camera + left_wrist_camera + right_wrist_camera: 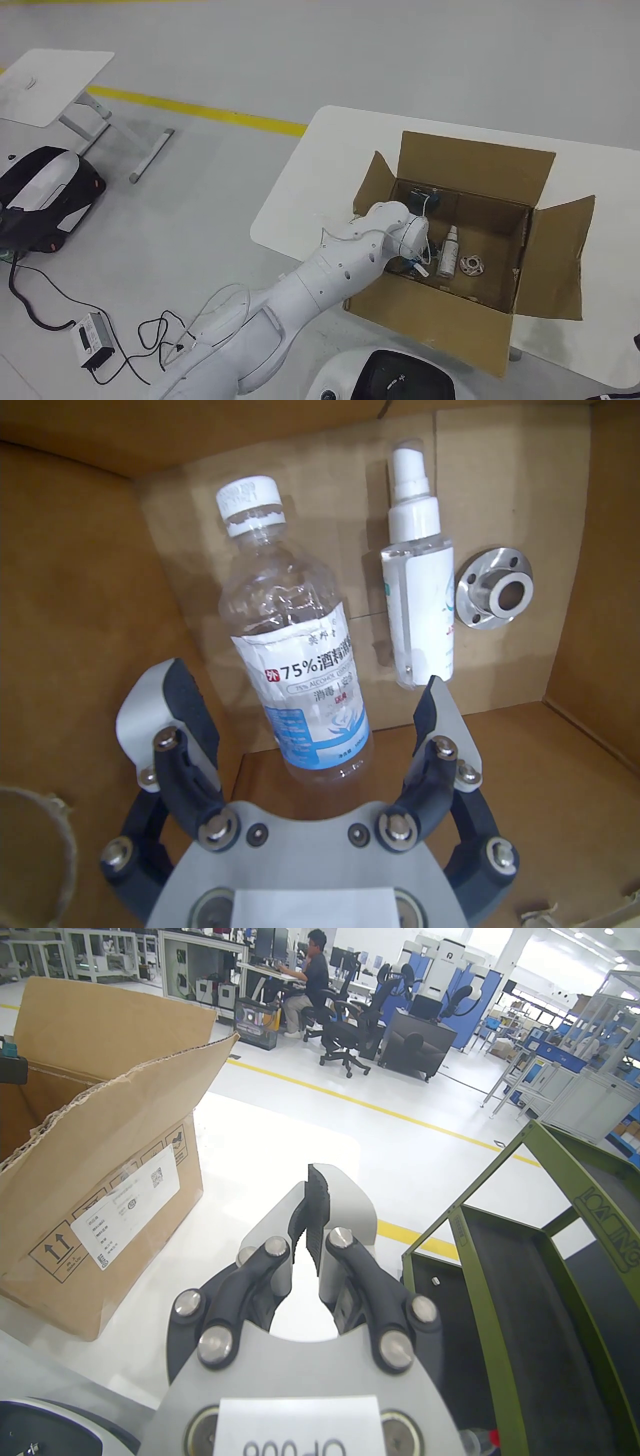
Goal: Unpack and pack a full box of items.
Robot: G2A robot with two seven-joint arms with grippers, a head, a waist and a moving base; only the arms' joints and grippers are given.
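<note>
An open cardboard box (455,300) stands on the white table (310,190). My left arm (385,240) reaches down into it. My left gripper (303,677) is open, its fingers on either side of a clear alcohol bottle (295,640) with a white cap, not touching it. Beside that bottle a white spray bottle (420,590) lies on the box floor, with a metal flange (495,587) next to it. My right gripper (312,1193) is shut with nothing in it, over the table beside the box (100,1138).
A cardboard tube (30,850) sits near the left gripper's base. A dark item (425,197) stands in the box's far corner. The box flaps (560,255) stand open. A green cart (525,1278) is close to the right gripper.
</note>
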